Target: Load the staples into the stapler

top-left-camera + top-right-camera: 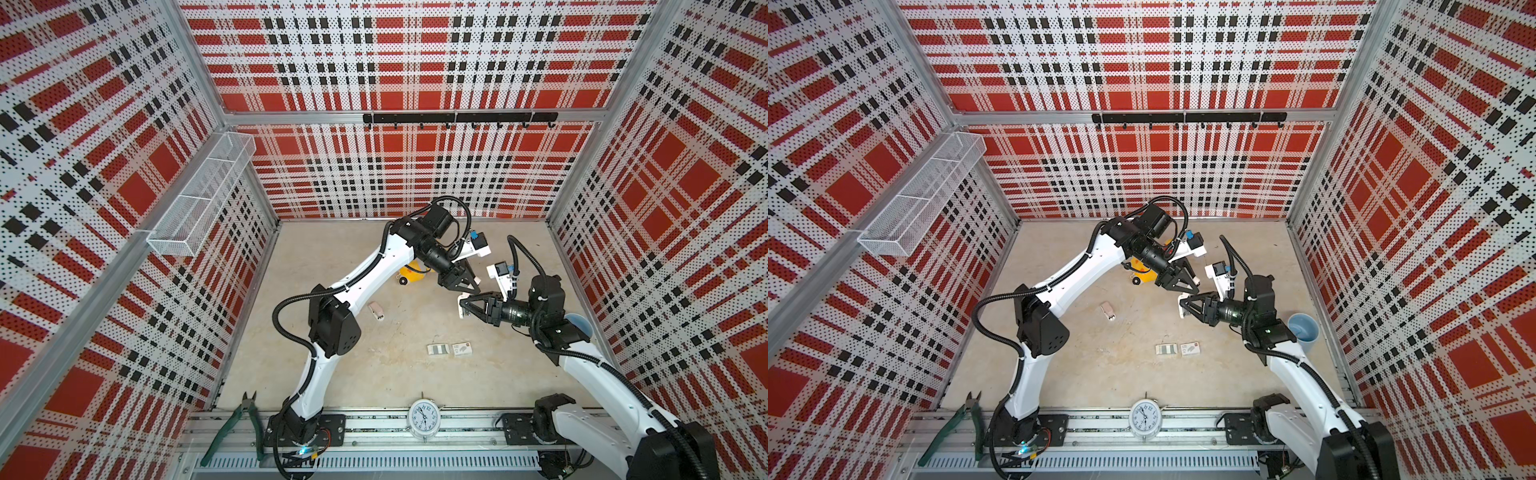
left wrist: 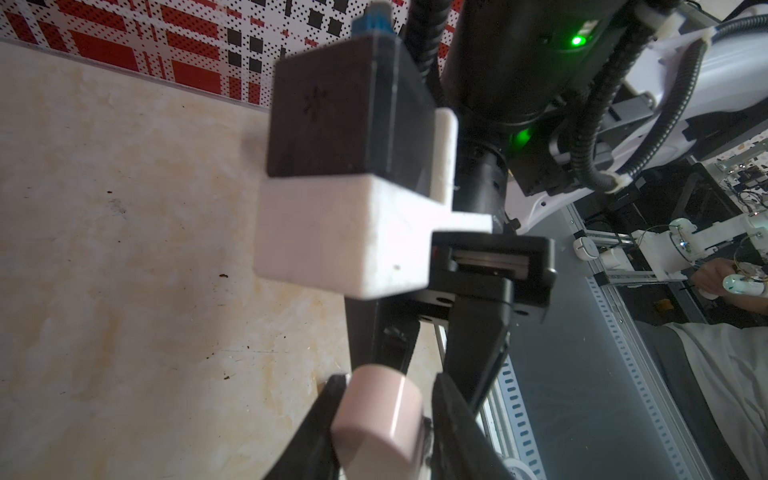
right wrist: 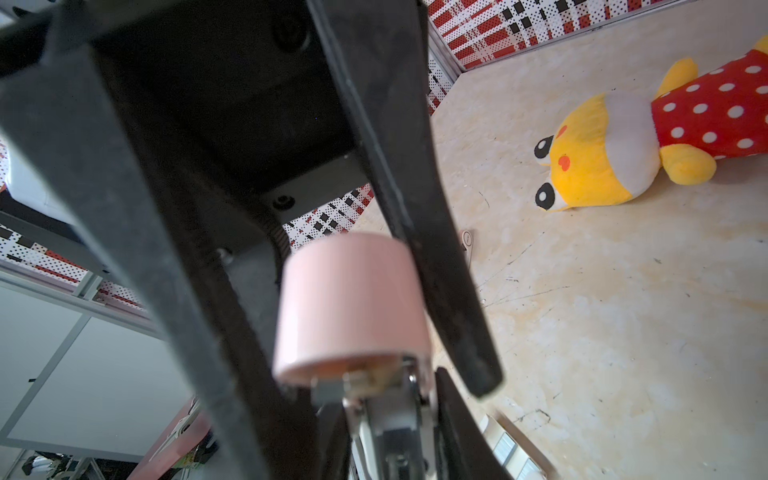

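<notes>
A pink-topped stapler with a metal underside hangs in the air at mid-table, between both grippers. My right gripper is shut on its metal body. My left gripper stands open round the pink end, which touches one finger, with a thin gap at the other. In both top views the two grippers meet tip to tip. The staples show as grey strips in a small open white tray on the table, nearer the front.
A white box with grey print lies beside the tray. A small pinkish object lies left of centre. A yellow plush toy lies behind the left arm. An alarm clock and green pliers sit on the front rail. A blue cup stands at right.
</notes>
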`<action>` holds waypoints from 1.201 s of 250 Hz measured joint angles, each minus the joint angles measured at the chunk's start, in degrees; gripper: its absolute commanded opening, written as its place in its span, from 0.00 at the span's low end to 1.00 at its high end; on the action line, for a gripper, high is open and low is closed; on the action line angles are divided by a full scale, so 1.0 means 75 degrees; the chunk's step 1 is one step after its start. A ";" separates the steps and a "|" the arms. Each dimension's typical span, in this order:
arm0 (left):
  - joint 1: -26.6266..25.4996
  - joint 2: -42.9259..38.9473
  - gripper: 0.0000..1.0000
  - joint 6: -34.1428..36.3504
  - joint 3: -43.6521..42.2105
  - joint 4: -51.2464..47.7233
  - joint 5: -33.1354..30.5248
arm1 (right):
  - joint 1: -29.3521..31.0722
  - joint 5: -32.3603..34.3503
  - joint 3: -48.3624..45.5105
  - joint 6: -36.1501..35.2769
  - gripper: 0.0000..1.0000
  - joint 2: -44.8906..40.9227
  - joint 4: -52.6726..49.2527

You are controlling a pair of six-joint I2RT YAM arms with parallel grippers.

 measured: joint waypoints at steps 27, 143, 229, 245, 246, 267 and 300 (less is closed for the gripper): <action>0.0003 0.0000 0.52 -0.0029 0.0000 -0.0006 -0.0047 | -0.0003 0.0122 0.0000 0.0035 0.17 0.0038 0.0038; 0.0119 -0.0047 0.62 -0.0160 -0.0323 0.0291 -0.0323 | -0.0006 0.0673 0.0003 -0.0119 0.17 0.0455 0.0044; 0.0839 -0.0970 0.64 -0.0061 -0.0810 0.0297 -0.0577 | -0.0058 0.2259 0.0117 -0.0586 0.17 0.1049 -0.1244; 0.1081 -0.1250 0.64 0.0064 -0.0883 0.0248 -0.0726 | -0.0058 0.2591 0.0219 -0.0691 0.17 0.1209 -0.1513; 0.1096 -0.1265 0.64 0.0076 -0.0886 0.0245 -0.0737 | -0.0055 0.2608 0.0224 -0.0697 0.17 0.1218 -0.1524; 0.1393 -0.1580 0.63 0.0291 -0.1043 0.0163 -0.1029 | -0.0058 0.3013 0.0402 -0.0825 0.18 0.1469 -0.1856; 0.1798 -0.2011 0.63 0.0688 -0.1614 0.0050 -0.1687 | -0.0058 0.3564 0.0831 -0.1026 0.18 0.2005 -0.2465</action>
